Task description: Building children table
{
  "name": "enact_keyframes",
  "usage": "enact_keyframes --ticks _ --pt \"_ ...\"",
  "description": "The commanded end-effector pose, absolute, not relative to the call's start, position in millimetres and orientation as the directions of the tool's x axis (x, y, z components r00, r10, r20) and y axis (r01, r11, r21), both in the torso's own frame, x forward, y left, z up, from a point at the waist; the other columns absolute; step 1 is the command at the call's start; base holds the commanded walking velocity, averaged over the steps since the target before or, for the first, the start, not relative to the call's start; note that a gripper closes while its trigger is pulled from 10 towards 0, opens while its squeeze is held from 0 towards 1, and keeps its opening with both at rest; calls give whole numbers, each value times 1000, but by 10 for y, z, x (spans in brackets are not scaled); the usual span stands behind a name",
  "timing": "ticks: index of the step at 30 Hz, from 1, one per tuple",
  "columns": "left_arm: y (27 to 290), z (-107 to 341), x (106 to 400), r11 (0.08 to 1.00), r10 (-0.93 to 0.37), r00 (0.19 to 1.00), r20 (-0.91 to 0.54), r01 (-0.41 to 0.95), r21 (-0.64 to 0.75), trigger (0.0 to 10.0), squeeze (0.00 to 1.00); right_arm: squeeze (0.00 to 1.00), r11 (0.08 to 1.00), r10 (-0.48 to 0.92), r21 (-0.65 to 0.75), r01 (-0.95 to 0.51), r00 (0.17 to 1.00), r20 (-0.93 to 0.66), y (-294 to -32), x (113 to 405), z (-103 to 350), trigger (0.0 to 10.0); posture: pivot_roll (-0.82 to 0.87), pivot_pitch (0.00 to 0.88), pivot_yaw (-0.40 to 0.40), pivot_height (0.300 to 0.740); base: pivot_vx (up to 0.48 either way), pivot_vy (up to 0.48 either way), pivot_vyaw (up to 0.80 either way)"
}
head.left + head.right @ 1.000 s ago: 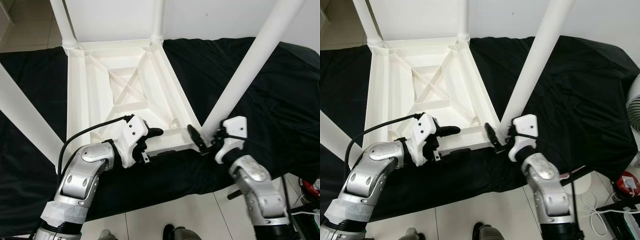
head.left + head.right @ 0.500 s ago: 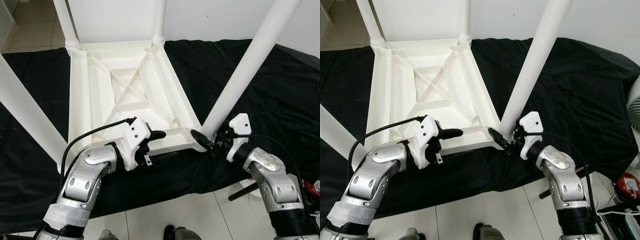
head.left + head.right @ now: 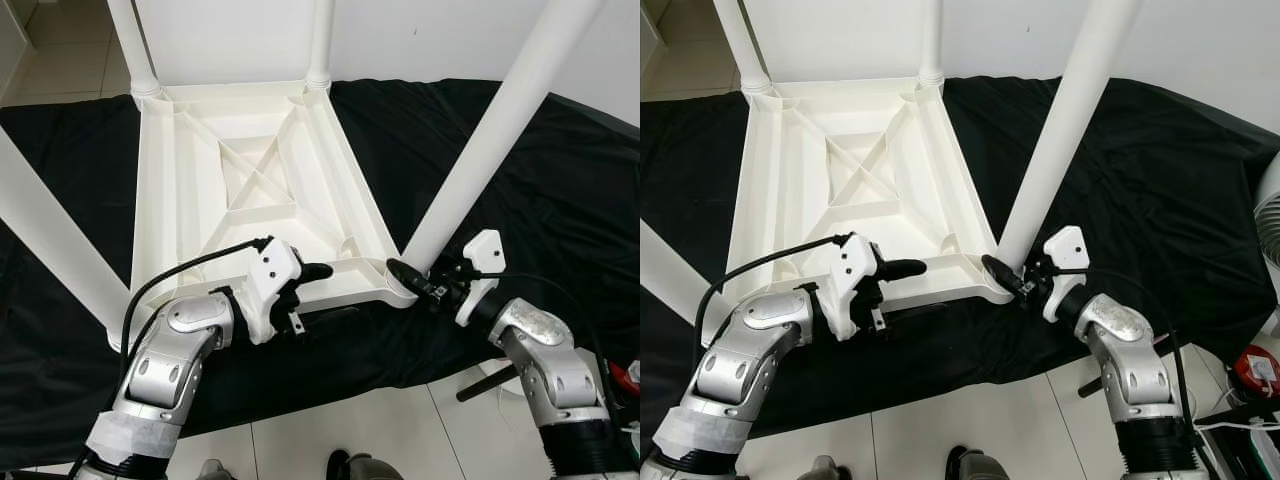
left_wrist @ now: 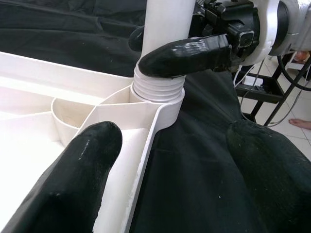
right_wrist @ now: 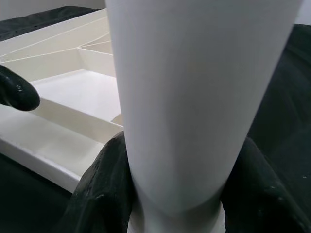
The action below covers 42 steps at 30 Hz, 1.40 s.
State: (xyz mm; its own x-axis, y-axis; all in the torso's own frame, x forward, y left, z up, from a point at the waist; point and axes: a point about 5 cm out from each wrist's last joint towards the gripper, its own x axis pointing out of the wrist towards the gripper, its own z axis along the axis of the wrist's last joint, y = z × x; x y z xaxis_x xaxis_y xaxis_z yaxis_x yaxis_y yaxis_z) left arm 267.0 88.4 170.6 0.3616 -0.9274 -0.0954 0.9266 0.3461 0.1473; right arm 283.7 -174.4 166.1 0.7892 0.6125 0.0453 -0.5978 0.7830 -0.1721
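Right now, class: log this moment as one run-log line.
stage: leg fitting | right gripper: shut on leg at socket | left gripper: open, astride tabletop rim

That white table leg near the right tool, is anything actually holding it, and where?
Yes. The right tool grips the table leg at its base, just above the threaded end in the tabletop corner.

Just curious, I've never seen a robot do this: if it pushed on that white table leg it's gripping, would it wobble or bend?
Probably stiff: the leg is a thick, smooth tube. It may wobble, since threads still show at the corner socket. The right hand clamps its base; the smooth surface might slip.
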Motion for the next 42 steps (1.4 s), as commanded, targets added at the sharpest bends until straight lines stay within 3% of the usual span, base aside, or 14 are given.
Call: enact_keyframes --ticks 1,6,11,16,19,27,28,29,30,34,38,40,41,42 --pt "893 1698 2709 443 -886 457 -82 884 149 10000 0 0 833 541 -138 -536 841 1 -1698 2818 1541 10000 20 134 -46 740 0 0 0" --pt "889 1696 2716 447 -884 461 -81 882 151 10000 0 0 877 471 -121 -466 882 16 -1616 2801 1523 10000 17 132 -43 740 0 0 0" --pt "905 1703 2765 474 -868 491 -78 864 169 10000 0 0 961 275 -43 -274 961 25 -1506 2801 1493 10000 15 125 -42 740 0 0 0" --pt "913 1709 2786 482 -863 500 -77 858 177 10000 0 0 981 194 -22 -193 981 28 -1446 2804 1487 10000 19 117 -44 740 0 0 0" --pt "909 1715 2817 497 -853 516 -76 848 185 10000 0 0 995 101 3 -102 994 47 -1277 2786 1527 10000 22 113 -45 740 0 0 0" --pt "911 1712 2817 499 -851 519 -75 845 193 10000 0 0 987 160 24 -161 985 65 -1151 2749 1560 10000 27 102 -47 740 0 0 0" --pt "912 1708 2820 499 -851 520 -75 845 195 10000 0 490 985 169 23 -171 984 63 -1221 2757 1557 10000 27 96 -52 740 0 0 0" --pt "912 1708 2820 499 -851 520 -75 845 195 10000 0 490 985 169 23 -171 984 63 -1221 2757 1557 10000 27 96 -52 740 0 0 0" --pt "910 1706 2820 499 -851 520 -75 844 195 10000 0 1000 982 184 36 -187 980 68 -1276 2762 1560 10000 27 96 -52 740 0 0 0" --pt "895 1704 2822 505 -848 526 -71 841 197 10000 0 1000 968 244 43 -248 965 95 -1362 2750 1596 10000 27 95 -53 740 0 0 0" --pt "905 1695 2808 504 -848 525 -75 841 196 10000 0 1000 918 396 -55 -393 911 117 -1543 2689 1667 10000 23 99 -49 740 0 0 0" --pt "905 1695 2808 504 -848 525 -75 841 196 10000 0 1000 918 396 -55 -393 911 117 -1543 2689 1667 10000 23 99 -49 740 0 0 0" --pt "905 1694 2807 502 -849 524 -77 842 196 10000 0 0 888 459 -83 -453 882 102 -1644 2679 1685 10000 20 102 -47 740 0 0 0" --pt "904 1694 2809 501 -849 523 -77 843 196 10000 0 0 879 475 -89 -468 875 96 -1674 2682 1688 10000 20 104 -46 740 0 0 0"
